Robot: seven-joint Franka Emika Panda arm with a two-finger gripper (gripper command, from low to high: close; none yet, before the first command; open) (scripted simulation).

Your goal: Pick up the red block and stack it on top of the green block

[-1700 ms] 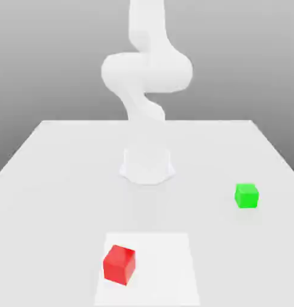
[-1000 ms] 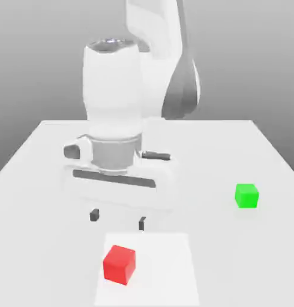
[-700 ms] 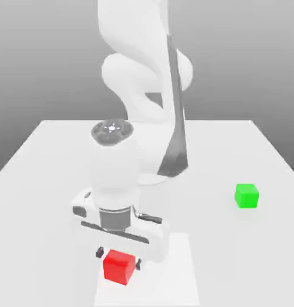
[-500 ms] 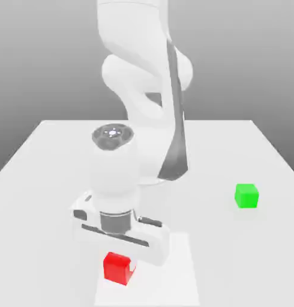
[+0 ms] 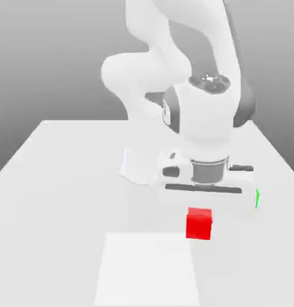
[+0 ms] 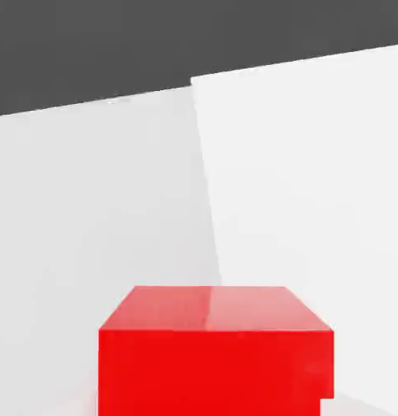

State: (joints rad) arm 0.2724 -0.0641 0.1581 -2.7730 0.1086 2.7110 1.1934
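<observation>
The pick was done: the gripper (image 5: 199,211) had its fingers closed on the red block (image 5: 199,223), which hung just under the hand, lifted clear of the tabletop (image 5: 65,198) and above the pale square patch (image 5: 146,270) near the front edge. In the hand view the red block (image 6: 214,357) sat close beneath the camera, with the table surface spread out behind it. What was left, by my judgement, was the rest of the carry toward the exterior view's right, lining the cube up over the green block (image 5: 257,198), lowering it and letting go. The green block stood on the tabletop toward the right edge, but only a thin green sliver of it showed past the hand, so its exact place and how it was turned were hard to judge. The fingertips themselves were hard to make out against the white hand and the cube's top.
</observation>
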